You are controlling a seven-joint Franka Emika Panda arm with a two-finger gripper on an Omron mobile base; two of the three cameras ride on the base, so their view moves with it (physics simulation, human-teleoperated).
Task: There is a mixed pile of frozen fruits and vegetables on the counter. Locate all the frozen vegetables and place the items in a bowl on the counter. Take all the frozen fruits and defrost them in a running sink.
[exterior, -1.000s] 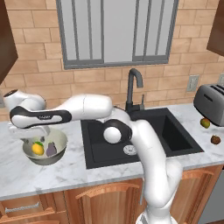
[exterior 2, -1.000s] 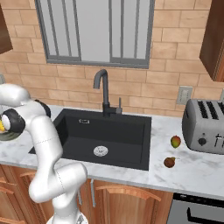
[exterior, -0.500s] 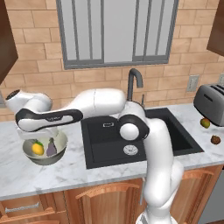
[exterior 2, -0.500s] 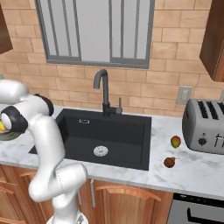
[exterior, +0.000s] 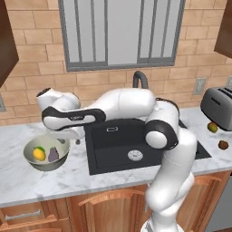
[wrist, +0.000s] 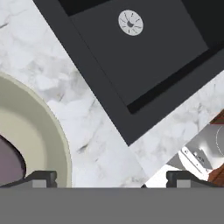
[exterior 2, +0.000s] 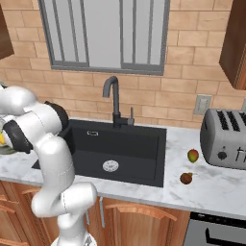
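Over the left stretch of the counter (exterior: 18, 181), in the left base view, my end effector (exterior: 68, 134) hangs at the right rim of the bowl (exterior: 27, 156). Both frozen vegetables lie inside: the yellow-orange piece (exterior: 39, 154) and, just beside it, the purple-grey lump (exterior: 54, 155). The two frozen fruits wait far right by the toaster (exterior: 217, 106): the red-yellow-green oval (exterior: 212, 127) and the dark red-brown ball (exterior: 223, 145). I judge them small, light, hard and rather slick while frozen, apt to roll on marble. I would come straight down and pinch each across its widest middle; the oval across its short axis. Compared with half a second ago, my forearm has swung right and my elbow has dropped toward the sink (exterior: 113, 154).

From the right base view, the oval (exterior 2: 192, 155) and the ball (exterior 2: 186, 178) sit near each other but apart, just left of the toaster (exterior 2: 226, 139), right of the sink (exterior 2: 129, 153). Nothing there has shifted; my arm has moved further in over the sink's left edge than before.

Through the hand view, my fingertips (wrist: 41, 178) stand wide apart with nothing between them: released. Beneath is the bowl's rim (wrist: 59, 144) with the purple lump (wrist: 8, 168) at the edge, veined counter (wrist: 92, 127), then the sink with its steel drain (wrist: 130, 22).
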